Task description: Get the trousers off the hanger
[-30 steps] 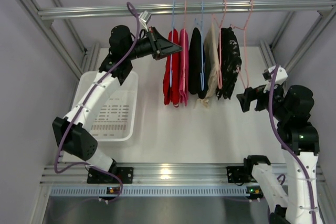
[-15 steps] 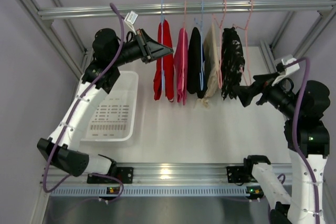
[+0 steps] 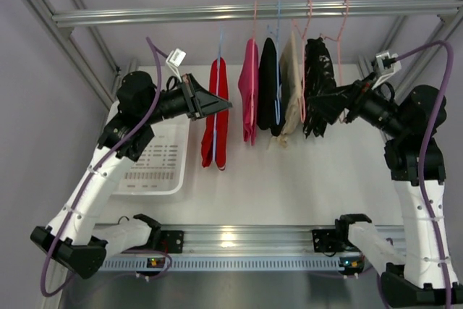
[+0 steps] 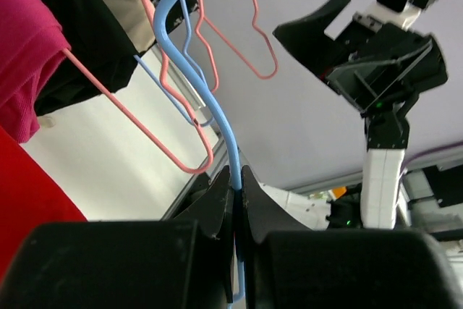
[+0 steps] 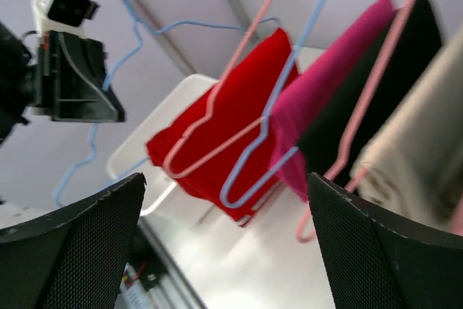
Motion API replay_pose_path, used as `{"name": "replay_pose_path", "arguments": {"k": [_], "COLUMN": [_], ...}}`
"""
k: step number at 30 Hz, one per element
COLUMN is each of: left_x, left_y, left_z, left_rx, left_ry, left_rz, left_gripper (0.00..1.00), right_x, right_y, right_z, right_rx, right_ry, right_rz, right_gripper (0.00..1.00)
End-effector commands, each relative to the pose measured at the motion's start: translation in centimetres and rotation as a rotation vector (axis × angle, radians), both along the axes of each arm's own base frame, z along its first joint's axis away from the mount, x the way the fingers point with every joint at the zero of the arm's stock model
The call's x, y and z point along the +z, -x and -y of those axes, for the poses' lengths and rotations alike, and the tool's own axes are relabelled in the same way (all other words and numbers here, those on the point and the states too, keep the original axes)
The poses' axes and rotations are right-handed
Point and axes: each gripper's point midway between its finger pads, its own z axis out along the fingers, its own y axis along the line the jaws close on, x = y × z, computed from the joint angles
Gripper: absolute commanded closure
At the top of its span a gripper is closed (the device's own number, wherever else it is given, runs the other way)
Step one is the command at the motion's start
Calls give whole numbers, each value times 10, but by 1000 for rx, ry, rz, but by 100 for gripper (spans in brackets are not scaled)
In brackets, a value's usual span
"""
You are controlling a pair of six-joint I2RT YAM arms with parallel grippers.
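We log the left gripper [image 4: 237,176] jaws clenched on the thin light-blue wire hanger [image 4: 217,117] bearing the bright red fabric trousers [image 3: 215,121] (hook below the silver metal rail [image 3: 145,16]), and the right gripper [image 5: 224,179] jaws released.

hanger [image 4: 215,115]: lower wire is hidden between the fingers of the left pincer [image 4: 236,175]; top is cut off by the upper edge.
trousers [image 4: 29,200]: cut off by the left edge.
right pincer [image 3: 336,108]: tips are masked against the black garment [image 3: 316,88].
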Motion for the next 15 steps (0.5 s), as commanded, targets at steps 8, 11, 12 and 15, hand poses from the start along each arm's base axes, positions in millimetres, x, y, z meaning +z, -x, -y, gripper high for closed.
{"name": "replay_pose_path", "arguments": {"k": [8, 11, 12, 15], "left_x": [55, 61, 61, 60], "left_y": [35, 38, 38, 34], "left_z": [-5, -5, -5, -5], "left_rx": [14, 27, 28, 50], "left_ry": [17, 16, 14, 6], "left_rz": [426, 459, 466, 473], "left_gripper": [100, 100, 100, 100], "right_x": [50, 59, 61, 71], "right_y": [2, -4, -6, -6], "right_z": [-76, -89, -93, -114], "right_rx": [255, 279, 277, 332], "right_ry": [-256, -280, -286, -291], "right_rz": [-71, -90, -93, -90], "right_gripper": [21, 24, 24, 26]}}
